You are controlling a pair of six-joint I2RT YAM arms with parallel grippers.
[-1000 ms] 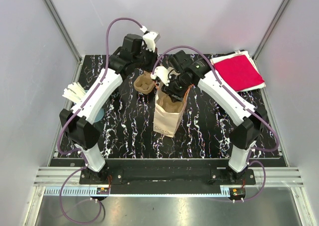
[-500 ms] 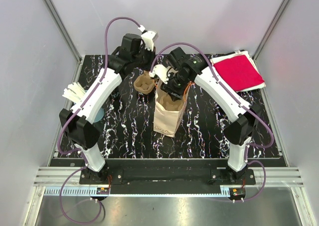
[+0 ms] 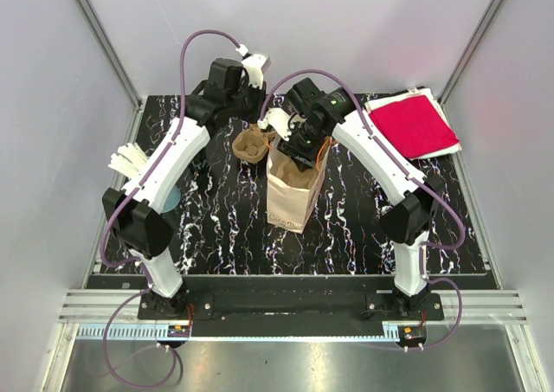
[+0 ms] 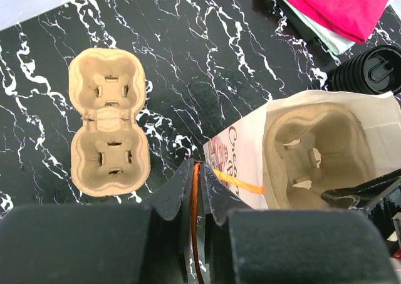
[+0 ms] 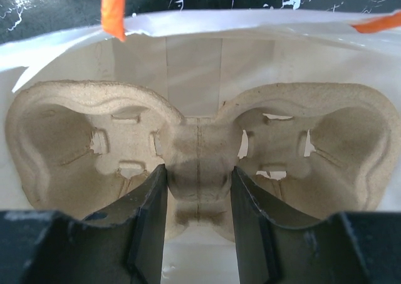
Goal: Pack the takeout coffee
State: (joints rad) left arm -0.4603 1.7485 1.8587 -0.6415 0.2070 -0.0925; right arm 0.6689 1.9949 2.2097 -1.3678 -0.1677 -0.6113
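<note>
Right gripper (image 5: 199, 171) pinches the middle bridge of the cup carrier (image 5: 62, 130) inside the paper bag (image 3: 290, 203), left gripper (image 4: 197, 171) fingers pressed together on the bag's orange handle (image 4: 241, 182).

Marbled table (image 3: 225, 228), bag (image 3: 290, 203), cup carrier (image 3: 251, 145), cloth (image 3: 415, 124)

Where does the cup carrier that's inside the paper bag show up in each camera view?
Top external: cup carrier in the mouth of the paper bag, picture centre.
Left wrist: cup carrier at right, inside the open bag.
Right wrist: cup carrier fills the middle, right gripper gripping its centre ridge.
Shared landmark: the paper bag surrounding it.
</note>
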